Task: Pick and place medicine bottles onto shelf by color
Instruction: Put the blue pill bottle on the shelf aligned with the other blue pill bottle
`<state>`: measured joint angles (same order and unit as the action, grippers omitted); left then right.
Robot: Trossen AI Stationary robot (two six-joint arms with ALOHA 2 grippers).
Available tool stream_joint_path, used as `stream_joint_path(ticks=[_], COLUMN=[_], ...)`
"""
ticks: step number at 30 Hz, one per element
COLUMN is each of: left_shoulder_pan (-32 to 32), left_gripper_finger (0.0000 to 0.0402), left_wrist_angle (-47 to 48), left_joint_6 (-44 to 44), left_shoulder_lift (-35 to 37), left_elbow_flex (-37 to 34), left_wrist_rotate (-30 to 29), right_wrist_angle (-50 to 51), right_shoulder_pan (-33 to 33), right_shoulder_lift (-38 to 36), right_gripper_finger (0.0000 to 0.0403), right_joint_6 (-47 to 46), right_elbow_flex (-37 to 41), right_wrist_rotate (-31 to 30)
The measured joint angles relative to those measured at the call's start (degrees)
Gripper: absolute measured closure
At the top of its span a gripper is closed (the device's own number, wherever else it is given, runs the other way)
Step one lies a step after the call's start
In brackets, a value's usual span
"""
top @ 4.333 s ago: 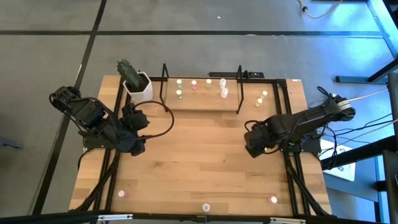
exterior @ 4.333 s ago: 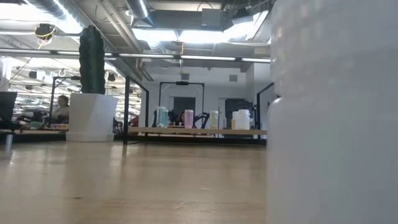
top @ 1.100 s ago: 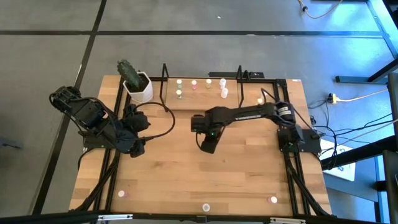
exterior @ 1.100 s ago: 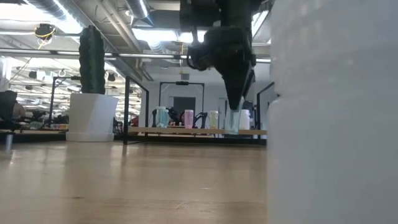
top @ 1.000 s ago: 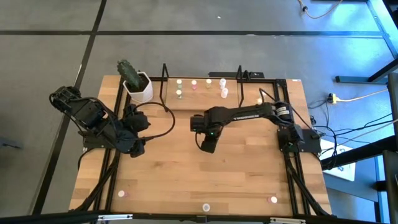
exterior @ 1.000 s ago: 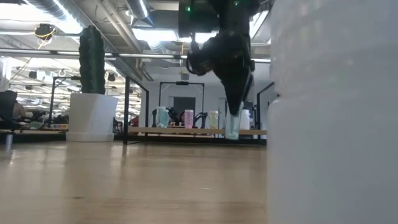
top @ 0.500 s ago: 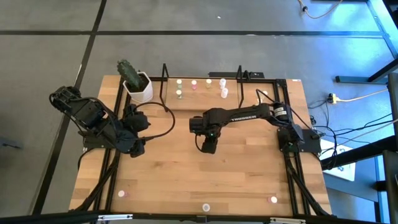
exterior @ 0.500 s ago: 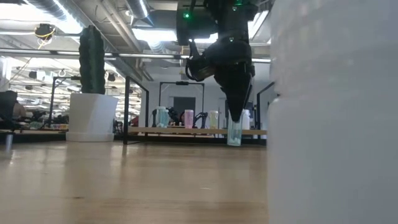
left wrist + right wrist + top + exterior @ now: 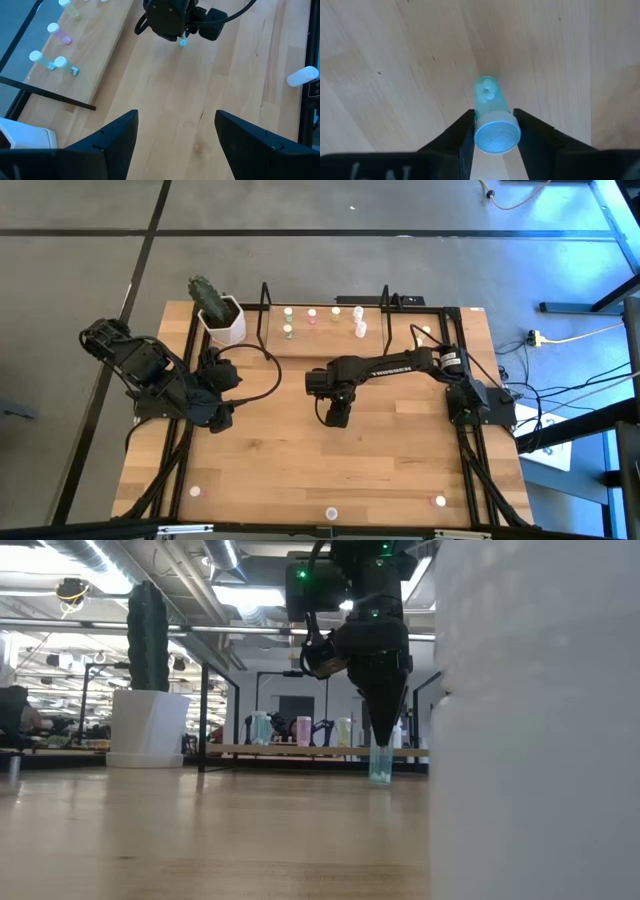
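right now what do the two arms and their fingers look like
Both arms are dark, near-black jointed links with black cables looping along them. The right arm carries pale lettering on one link and a lit green indicator on its wrist block. The left gripper has two broad, flat, black wedge-shaped fingers; the right gripper has matching dark fingers.

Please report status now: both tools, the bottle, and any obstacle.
Right tool around green bottle, bottle upright on table. Left tool open, waiting. No obstacle seen.

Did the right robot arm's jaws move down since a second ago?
Yes. In the low view the right gripper has come down toward the wooden table, bringing the little pale green bottle lower against the black wire shelf behind it.
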<state>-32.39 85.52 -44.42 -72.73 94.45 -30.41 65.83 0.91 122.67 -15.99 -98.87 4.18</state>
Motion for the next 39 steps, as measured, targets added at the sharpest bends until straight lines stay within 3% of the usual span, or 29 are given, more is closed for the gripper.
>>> stream_joint_path(ticks=[19, 28, 39], left_shoulder_pan=[0.00, -0.01, 0.01], left_gripper_finger=[0.0144, 0.0144, 0.0144], left_wrist_angle=[0.00, 0.00, 0.02], left_joint_6=[0.00, 0.02, 0.00], left_shoulder_lift=[-0.02, -0.02, 0.00], left_elbow_flex=[0.00, 0.00, 0.00], left_wrist_rotate=[-0.02, -0.02, -0.02], right_wrist_angle=[-0.51, 0.44, 4.72], right_shoulder_pan=[0.00, 0.04, 0.04], right_shoulder_lift=[0.00, -0.02, -0.07], right_gripper_finger=[0.0166, 0.0163, 0.0163], right_joint_6=[-0.22, -1.67, -1.75], right_elbow_flex=[0.00, -0.67, -7.93], right_wrist_rotate=[-0.02, 4.34, -0.67])
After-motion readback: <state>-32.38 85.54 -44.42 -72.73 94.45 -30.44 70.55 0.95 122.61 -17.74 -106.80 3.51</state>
